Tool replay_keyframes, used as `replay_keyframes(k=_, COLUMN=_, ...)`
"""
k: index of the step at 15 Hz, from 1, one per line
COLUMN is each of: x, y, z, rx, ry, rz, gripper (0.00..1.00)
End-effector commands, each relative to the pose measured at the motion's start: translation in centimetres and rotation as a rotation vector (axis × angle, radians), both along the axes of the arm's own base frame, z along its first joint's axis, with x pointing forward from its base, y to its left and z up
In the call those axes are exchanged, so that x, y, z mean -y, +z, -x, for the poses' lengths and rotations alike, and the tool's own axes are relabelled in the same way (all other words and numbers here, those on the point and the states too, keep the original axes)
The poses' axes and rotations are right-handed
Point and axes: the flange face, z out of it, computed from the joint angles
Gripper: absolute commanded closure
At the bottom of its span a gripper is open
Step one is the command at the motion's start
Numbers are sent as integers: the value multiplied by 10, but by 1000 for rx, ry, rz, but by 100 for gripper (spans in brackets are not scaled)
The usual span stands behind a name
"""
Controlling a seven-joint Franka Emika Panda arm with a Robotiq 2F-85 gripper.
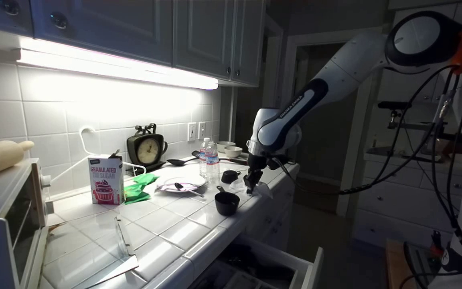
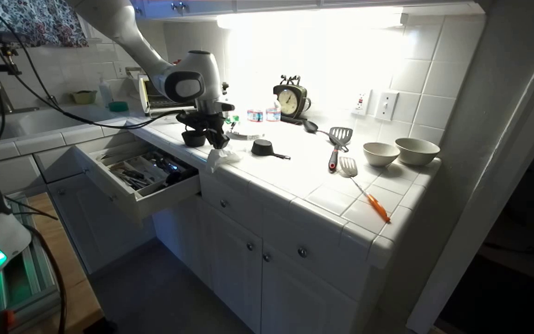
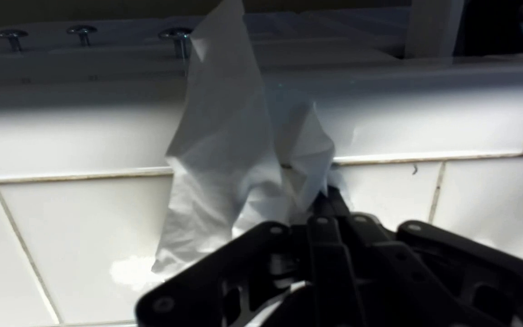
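In an exterior view, the handling is looking part-done, by judgement: the black two-fingered tool is meeting a crumpled white paper-like sheet at the front edge of the glossy white-tiled surface, so the hold is seemingly made while letting go is left to do. A round, matte black cup with a stubby handle is standing upright near the tool along that edge, and a boxy, pink-printed white sugar carton is standing toward the back edge. In an exterior view, the sheet's thin end is jutting past the rounded front edge near a pulled-out white drawer, which is holding loose cutlery; a second black cup, apparently mouth-down, is lying farther along the surface, and a slotted metal turner with a smooth orange handle is pointing toward the surface's end corner. In the wrist view, the tool's slim black fingers are standing together, closed and apparently pinching a fold of the sheet, though creases are hiding the exact contact; the thin material is spreading in sharp points and soft wrinkles over flat glazed tiles, a straight grout line and the rounded lip.
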Motion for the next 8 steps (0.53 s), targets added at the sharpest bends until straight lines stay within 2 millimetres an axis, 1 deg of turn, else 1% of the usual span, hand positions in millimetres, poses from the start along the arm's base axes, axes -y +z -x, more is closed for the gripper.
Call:
replay_keyframes(k=1, x=14, y=-2, z=6, rx=-9, ry=-21, rz=21, gripper=100)
replay_keyframes(k=4, x=50, y=-2, z=5, rx=-3, ry=-74, rz=64, gripper=100)
replay_keyframes(k=6, x=77, y=0, z=7, rx=-5, ry=-111, rz=91, gripper=100)
replay_keyframes(k=8, x=98, y=1, z=12, rx=-8, ry=-137, rz=116, gripper=100)
